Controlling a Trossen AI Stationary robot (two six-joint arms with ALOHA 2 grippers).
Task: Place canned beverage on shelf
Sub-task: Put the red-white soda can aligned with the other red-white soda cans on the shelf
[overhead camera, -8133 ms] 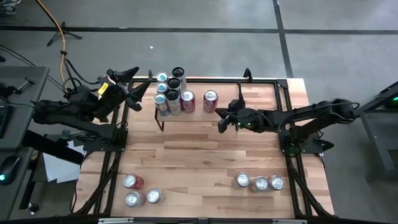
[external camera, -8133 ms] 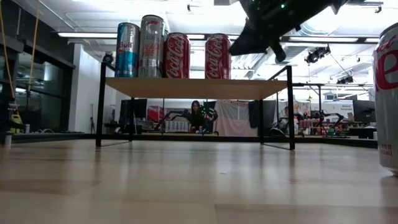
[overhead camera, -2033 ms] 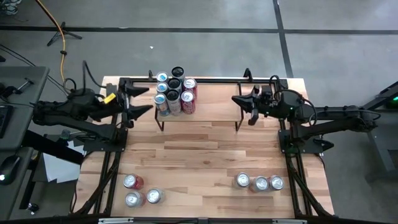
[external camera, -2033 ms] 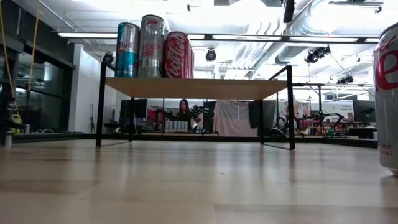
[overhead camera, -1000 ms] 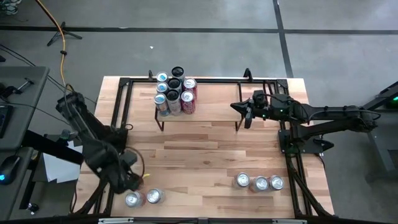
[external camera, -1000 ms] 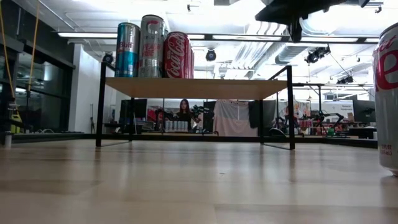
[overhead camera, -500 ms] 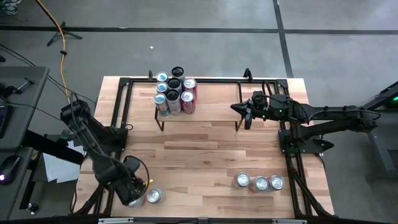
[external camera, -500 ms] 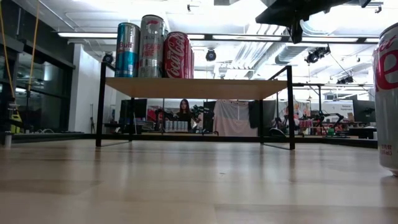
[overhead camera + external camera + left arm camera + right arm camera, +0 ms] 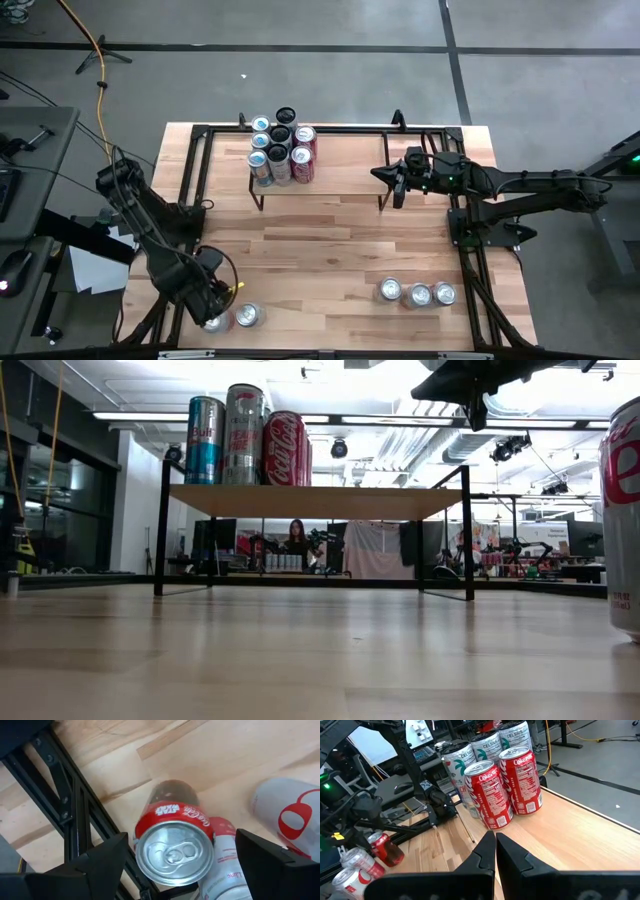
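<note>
My left gripper (image 9: 175, 865) has dropped over the red Coke can (image 9: 173, 845) at the table's near-left corner, jaws wide either side, nothing gripped yet; next can for the shelf (image 9: 345, 170)

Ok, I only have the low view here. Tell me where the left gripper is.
Observer: The left gripper is at the table's near left corner. It is open, with a finger on each side of an upright red Coca-Cola can, not yet closed on it.
Operator: Report what stands next to that can.
Observer: A white can is close beside it, and a second white can is a little farther off.
Operator: Give me the right gripper's state.
Observer: The right gripper is shut and empty, hovering over the right end of the shelf.
</note>
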